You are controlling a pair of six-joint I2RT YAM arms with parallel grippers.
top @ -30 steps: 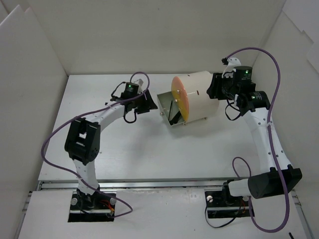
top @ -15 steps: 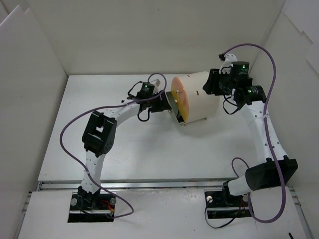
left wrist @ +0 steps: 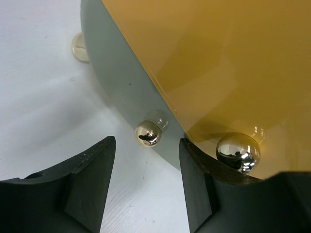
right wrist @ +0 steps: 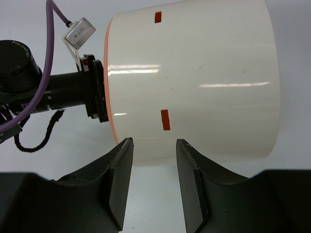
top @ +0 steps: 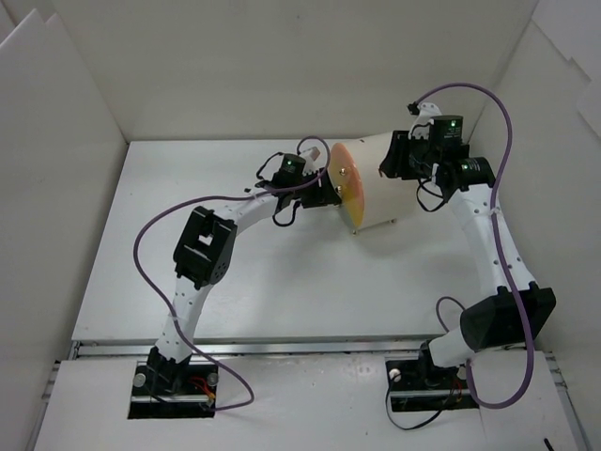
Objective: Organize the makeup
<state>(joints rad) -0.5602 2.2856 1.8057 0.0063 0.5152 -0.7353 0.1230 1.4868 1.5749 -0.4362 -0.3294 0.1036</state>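
No makeup shows in any view. The big cream cylinder [top: 380,183] lies on its side with its orange face [top: 346,180] turned left. My left gripper [top: 329,193] is right up against that face, open. A small gold knob [left wrist: 148,133] on a grey drawer panel [left wrist: 119,85] sits just ahead of the gap between the left fingers [left wrist: 92,165], untouched. A silver knob [left wrist: 238,151] on the orange face [left wrist: 218,58] is beside the right-hand finger. My right gripper [top: 387,167] stands open at the cylinder's [right wrist: 194,77] rear side, its jaws empty.
White walls enclose the table [top: 188,282] on the left, back and right. A small round foot [left wrist: 80,47] of the cylinder rests on the table. The left arm's wrist [right wrist: 63,92] and its purple cable show beyond the cylinder in the right wrist view.
My left gripper has moved right, up to the orange face. The drawer that stood open now lies in against the cylinder. The right gripper has shifted slightly left along the cylinder.
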